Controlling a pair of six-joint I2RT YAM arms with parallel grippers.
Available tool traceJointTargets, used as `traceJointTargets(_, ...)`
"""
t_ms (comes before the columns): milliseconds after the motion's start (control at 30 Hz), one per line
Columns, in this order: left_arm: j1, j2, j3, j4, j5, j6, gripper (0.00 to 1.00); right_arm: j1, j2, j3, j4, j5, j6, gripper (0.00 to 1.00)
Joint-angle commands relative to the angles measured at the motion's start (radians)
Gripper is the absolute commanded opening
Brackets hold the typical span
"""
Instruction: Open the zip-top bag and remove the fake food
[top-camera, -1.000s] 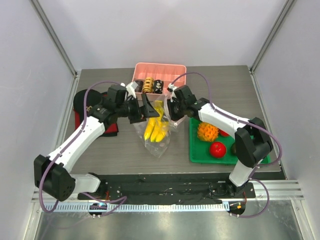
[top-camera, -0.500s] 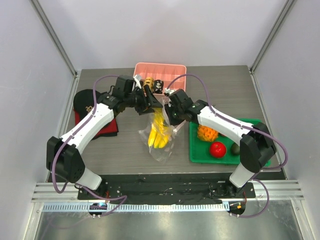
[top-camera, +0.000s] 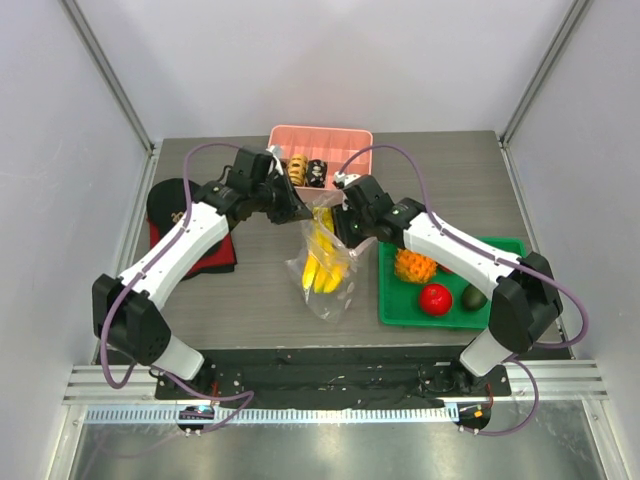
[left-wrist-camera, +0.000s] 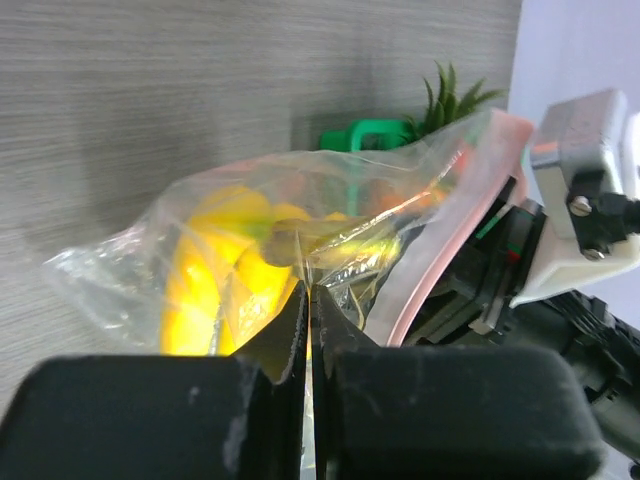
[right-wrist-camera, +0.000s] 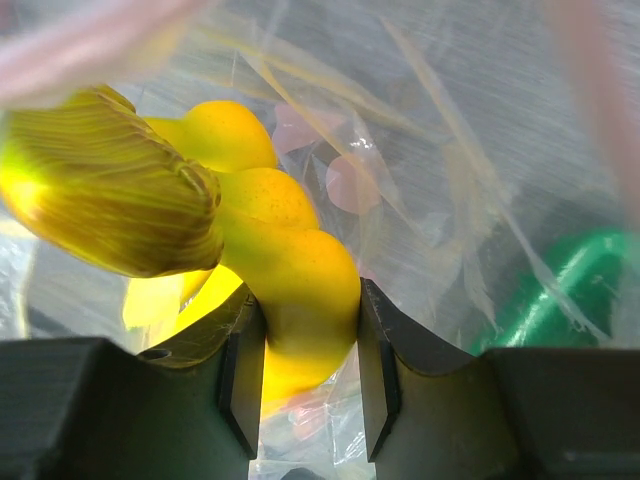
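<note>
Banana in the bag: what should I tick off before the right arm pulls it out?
1. Right gripper clamped on the banana: ok.
2. Left gripper pinching the zip-top bag film to hold it back: ok.
3. No film trapped between the right fingers and the banana: cannot tell.
4. Bag mouth wide enough for the banana to pass: cannot tell.
5. Bare spot on the green tray to set it down: ok, from the top view.
</note>
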Motion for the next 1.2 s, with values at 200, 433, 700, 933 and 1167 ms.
traceJointTargets(200,0.003,-0.044,-0.056,-0.011,-0.166,-0.024,0.0,0.005,-0.282,-0.191,0.156,0.083,-0.087,0.02)
traceJointTargets(433,-0.016,-0.049,-0.122,0.035,-0.117,-0.039,0.0,0.003,-0.319,-0.169,0.217,0.136,-0.012,0.01)
traceJointTargets(700,-0.071,-0.044,-0.108,0.018,-0.102,-0.02,0.0,0.003,-0.288,-0.052,0.213,0.289,-0.015,0.01)
traceJointTargets(933,-0.115,0.005,0.026,-0.086,-0.14,0.06,0.0,0.038,-0.274,0.018,0.262,0.215,-0.155,0.01)
traceJointTargets(1167,-0.163,0.086,0.201,-0.253,-0.218,0.141,0.0,0.08,-0.24,0.068,0.244,0.297,-0.345,0.01)
